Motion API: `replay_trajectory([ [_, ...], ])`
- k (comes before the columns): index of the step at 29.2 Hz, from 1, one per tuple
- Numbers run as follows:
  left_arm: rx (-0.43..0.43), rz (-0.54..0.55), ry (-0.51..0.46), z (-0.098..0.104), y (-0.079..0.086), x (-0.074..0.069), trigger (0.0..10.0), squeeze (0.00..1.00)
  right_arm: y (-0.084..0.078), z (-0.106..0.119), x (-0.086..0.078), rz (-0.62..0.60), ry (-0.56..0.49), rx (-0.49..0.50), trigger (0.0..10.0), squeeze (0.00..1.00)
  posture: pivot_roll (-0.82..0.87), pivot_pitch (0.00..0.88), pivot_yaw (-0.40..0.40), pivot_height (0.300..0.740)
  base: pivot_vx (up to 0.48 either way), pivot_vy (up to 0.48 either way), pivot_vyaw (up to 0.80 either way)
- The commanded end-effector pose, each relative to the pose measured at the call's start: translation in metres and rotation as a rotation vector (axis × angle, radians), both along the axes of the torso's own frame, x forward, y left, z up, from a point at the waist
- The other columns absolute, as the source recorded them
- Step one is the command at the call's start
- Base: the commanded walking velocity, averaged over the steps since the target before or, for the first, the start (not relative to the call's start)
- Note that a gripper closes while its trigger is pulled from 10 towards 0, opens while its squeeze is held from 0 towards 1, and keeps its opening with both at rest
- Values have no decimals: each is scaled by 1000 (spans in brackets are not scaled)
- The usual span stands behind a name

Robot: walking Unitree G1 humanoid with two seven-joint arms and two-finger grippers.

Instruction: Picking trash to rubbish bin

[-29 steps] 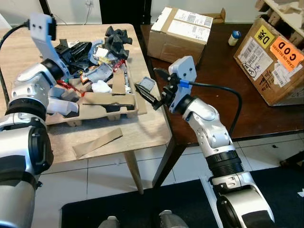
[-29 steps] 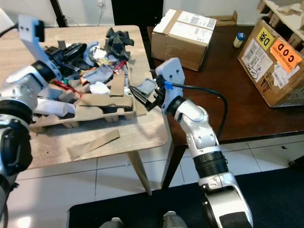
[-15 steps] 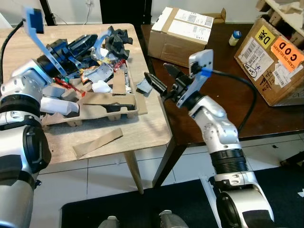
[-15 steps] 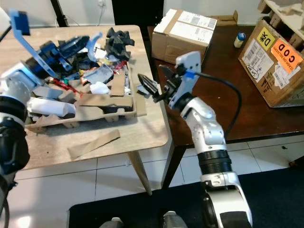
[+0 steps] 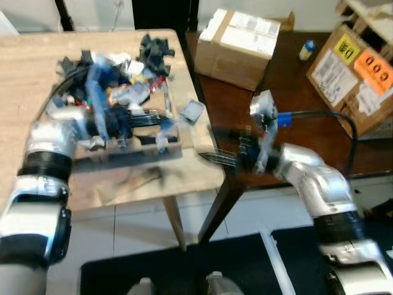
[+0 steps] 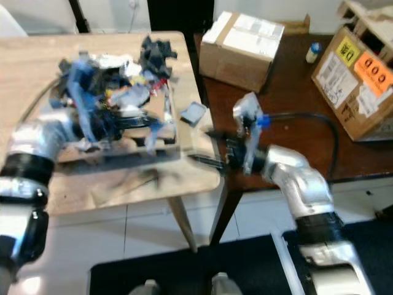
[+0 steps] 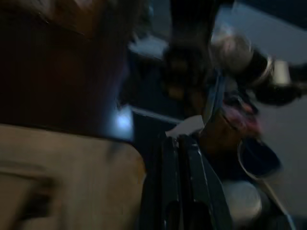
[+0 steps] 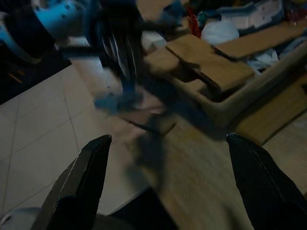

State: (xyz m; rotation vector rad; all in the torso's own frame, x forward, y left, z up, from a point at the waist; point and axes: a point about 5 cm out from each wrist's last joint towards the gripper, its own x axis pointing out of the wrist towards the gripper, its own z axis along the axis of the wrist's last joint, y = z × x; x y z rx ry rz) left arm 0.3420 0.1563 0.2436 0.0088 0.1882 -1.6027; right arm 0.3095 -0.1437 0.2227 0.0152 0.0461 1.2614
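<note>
Both eye views are blurred by motion. A heap of mixed trash [image 5: 123, 77] lies in and behind a cardboard tray [image 5: 132, 147] on the wooden table [image 5: 31, 61]. A small grey scrap [image 5: 192, 110] sits by the table's right edge, apart from both grippers. My left gripper [image 5: 153, 120] reaches across the tray's front; in the left wrist view its fingers [image 7: 184, 191] lie close together, shut. My right gripper [image 5: 212, 158] is low at the table's front right corner. Its fingers [image 8: 91, 177] stand wide open with nothing between them.
A dark brown table [image 5: 295, 86] stands to the right with a cardboard box [image 5: 239, 40], a labelled box [image 5: 359, 67] and a small bottle [image 5: 305, 49]. A cardboard strip [image 5: 132, 184] lies near the wooden table's front edge. White floor tiles and a black mat [image 5: 184, 270] are below.
My right gripper let go of the grey scrap and dropped to the table's front corner. My left arm swung down from above the heap to the tray's front.
</note>
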Motion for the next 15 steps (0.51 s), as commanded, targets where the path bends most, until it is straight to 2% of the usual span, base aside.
replay_trajectory([
  [1,27,-51,-10,1,-6,-6,0,0,3,-2,-6,42,9,-20,10000,0,37,226,-50,740,0,0,0],
  [8,53,-104,-19,1,-17,-15,0,0,0,-9,-9,45,37,-55,10000,0,39,228,-51,740,0,0,0],
  [10,154,-130,-45,-6,-22,-23,0,0,0,-12,-15,81,64,-82,10000,0,42,229,-52,740,0,0,0],
  [12,154,-130,-45,-6,-22,-23,0,0,0,-12,-15,81,64,-82,10000,0,42,229,-52,740,0,0,0],
  [14,279,-133,-70,-21,-26,-28,0,0,0,-18,-18,106,86,-123,10000,0,43,231,-52,740,0,0,0],
  [15,279,-133,-70,-21,-26,-28,0,0,0,-18,-18,106,86,-123,10000,0,43,231,-52,740,0,0,0],
])
